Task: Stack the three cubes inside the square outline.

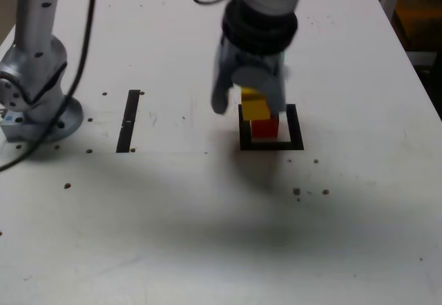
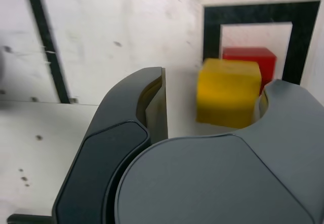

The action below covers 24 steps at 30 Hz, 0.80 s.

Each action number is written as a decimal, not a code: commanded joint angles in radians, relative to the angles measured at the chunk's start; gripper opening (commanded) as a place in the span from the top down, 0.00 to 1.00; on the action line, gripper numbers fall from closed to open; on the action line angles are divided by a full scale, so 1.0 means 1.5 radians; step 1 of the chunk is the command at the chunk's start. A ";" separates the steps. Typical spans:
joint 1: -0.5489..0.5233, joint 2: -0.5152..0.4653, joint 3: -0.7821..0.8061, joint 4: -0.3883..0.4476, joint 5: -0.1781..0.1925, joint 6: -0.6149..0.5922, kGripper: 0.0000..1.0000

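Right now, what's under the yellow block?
The yellow cube sits on the red cube, inside the square outline. The open gripper covers the top of the stack in the exterior view, so anything above the yellow cube stays hidden.

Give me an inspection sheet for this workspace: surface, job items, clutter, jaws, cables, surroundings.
Surface: white table, small dark specks scattered over it.
Job's things: yellow cube sits on red cube inside the square outline; yellow is offset from red. Green cube: not clearly seen, possibly hidden behind the gripper.
Clutter: narrow black strip toward the exterior view's left.
Grippers: gripper directly over the stack, jaws apart; in the wrist view one jaw is close against the yellow cube, the other stands clear of it.
Cables: black cable running down by the arm base; a loop at the wrist.
Surroundings: floor and part of a frame past the table's far corner, too unclear to name.
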 commanded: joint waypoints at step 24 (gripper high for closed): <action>0.032 -0.107 0.065 0.042 0.000 -0.029 0.25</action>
